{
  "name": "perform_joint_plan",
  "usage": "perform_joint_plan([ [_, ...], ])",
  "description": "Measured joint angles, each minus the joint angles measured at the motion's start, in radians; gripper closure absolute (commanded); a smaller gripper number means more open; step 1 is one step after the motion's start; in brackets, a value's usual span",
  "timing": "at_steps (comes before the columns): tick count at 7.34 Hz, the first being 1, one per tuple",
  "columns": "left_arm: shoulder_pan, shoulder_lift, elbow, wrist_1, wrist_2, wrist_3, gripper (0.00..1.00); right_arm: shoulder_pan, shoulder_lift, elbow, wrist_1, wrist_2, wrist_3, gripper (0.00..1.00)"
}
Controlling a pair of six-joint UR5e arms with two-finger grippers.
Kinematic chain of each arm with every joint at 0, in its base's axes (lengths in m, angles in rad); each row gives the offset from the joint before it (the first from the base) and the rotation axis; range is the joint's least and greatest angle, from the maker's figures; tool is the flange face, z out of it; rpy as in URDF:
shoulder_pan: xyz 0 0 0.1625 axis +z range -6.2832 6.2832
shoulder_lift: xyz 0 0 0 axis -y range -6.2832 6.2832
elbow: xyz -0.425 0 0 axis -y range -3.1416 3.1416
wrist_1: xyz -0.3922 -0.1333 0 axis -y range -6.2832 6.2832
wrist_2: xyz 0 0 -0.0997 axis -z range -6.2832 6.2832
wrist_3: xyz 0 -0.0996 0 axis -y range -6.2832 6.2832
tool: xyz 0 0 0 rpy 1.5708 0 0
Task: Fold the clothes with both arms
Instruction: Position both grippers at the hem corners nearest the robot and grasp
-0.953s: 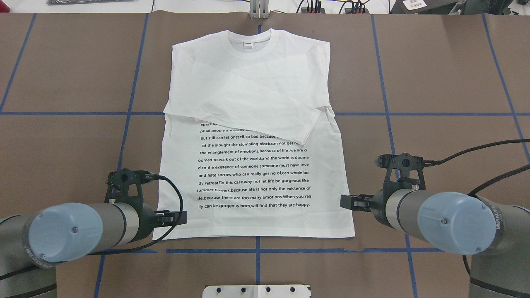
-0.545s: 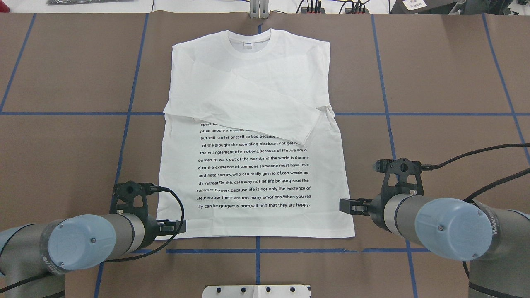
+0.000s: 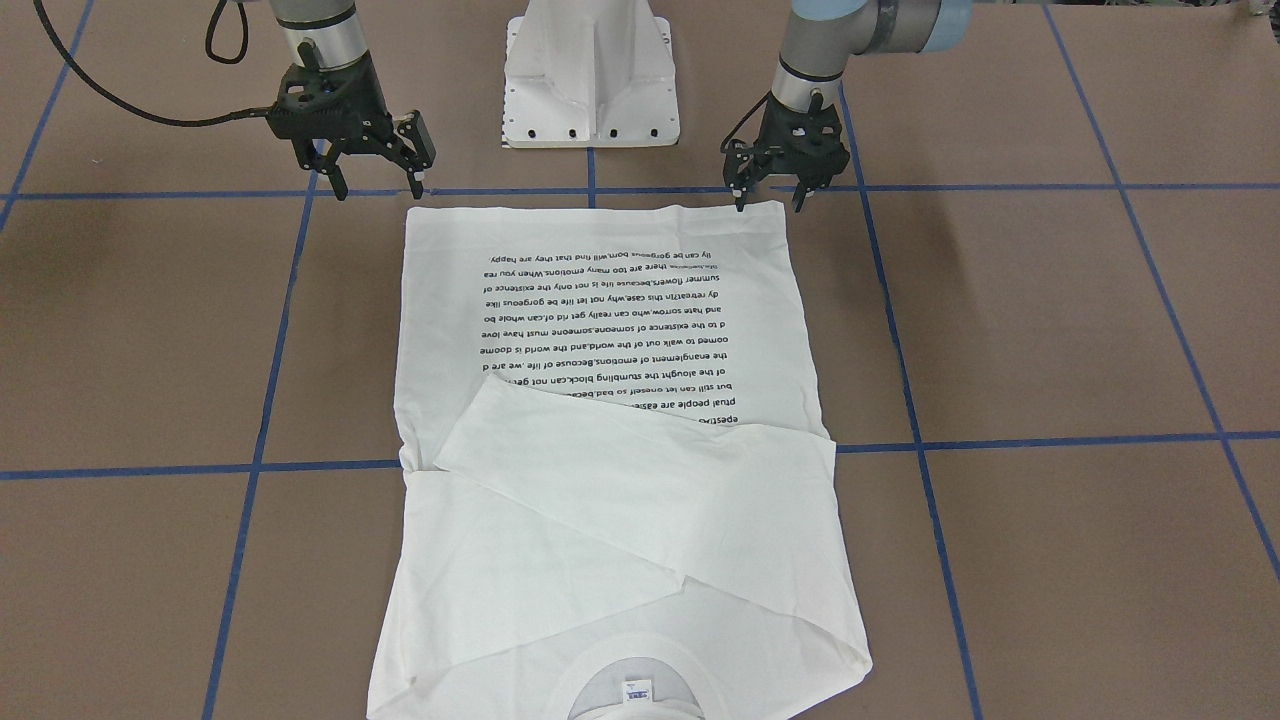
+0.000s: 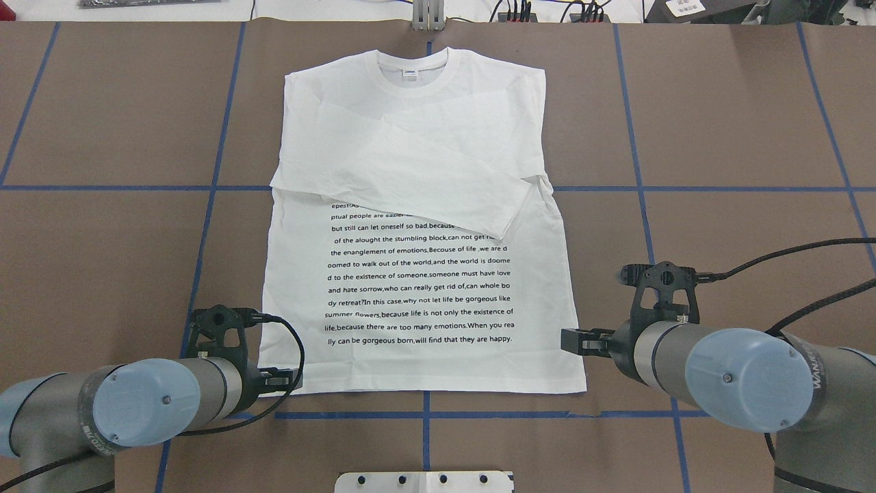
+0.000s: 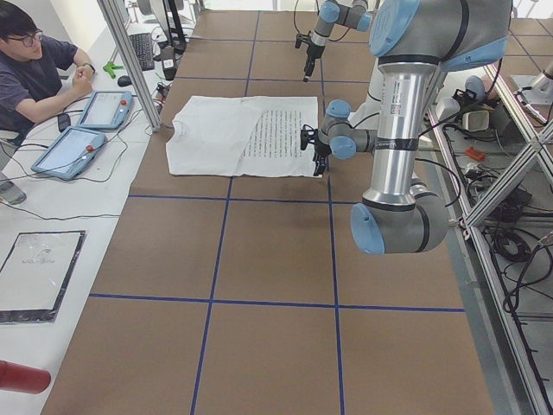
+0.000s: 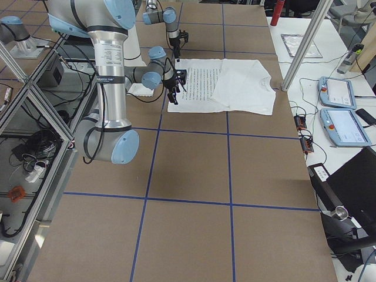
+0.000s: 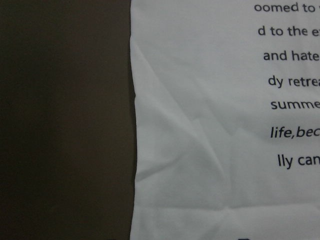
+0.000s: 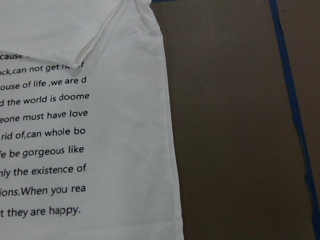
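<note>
Nearest the robot, the left gripper [image 3: 770, 203] and right gripper [image 3: 378, 187] hang fingers-down at the two corners of the hem [image 4: 424, 387] of a white T-shirt [image 4: 424, 287], which lies flat on the brown table [image 4: 102, 123]. Both claws are spread wide and hold nothing. The left one straddles its corner, with one finger over cloth and the other over bare table. The right one sits at the shirt's right edge by the other corner; it does not touch the fabric.

The matched placement suggests a two-point pinch, so the hem can be carried away from the robot in one even fold. The hem runs just beyond a blue tape line [image 4: 424, 415].

Farther out, the printed text [image 4: 421, 274] faces up. Beyond it, the sleeves [image 4: 438, 185] are already crossed over the chest, which leaves a tidy rectangle to fold. Farthest from the robot lies the collar [image 4: 410, 68], its neck label [image 3: 637, 692] showing.
</note>
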Motion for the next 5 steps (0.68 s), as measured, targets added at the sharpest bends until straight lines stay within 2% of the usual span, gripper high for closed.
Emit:
perform_joint_plan([
  [3,0.001,-0.001,0.016,-0.001,-0.001,0.004,0.29,-0.005,0.000,0.000,0.000,-0.003,0.000,0.00],
  [4,0.003,-0.004,0.026,-0.002,-0.001,0.005,0.36,-0.008,0.000,0.000,0.000,-0.008,0.000,0.00],
  [5,0.003,-0.005,0.030,-0.003,-0.002,0.005,0.60,-0.010,0.000,0.000,0.000,-0.011,0.000,0.00],
])
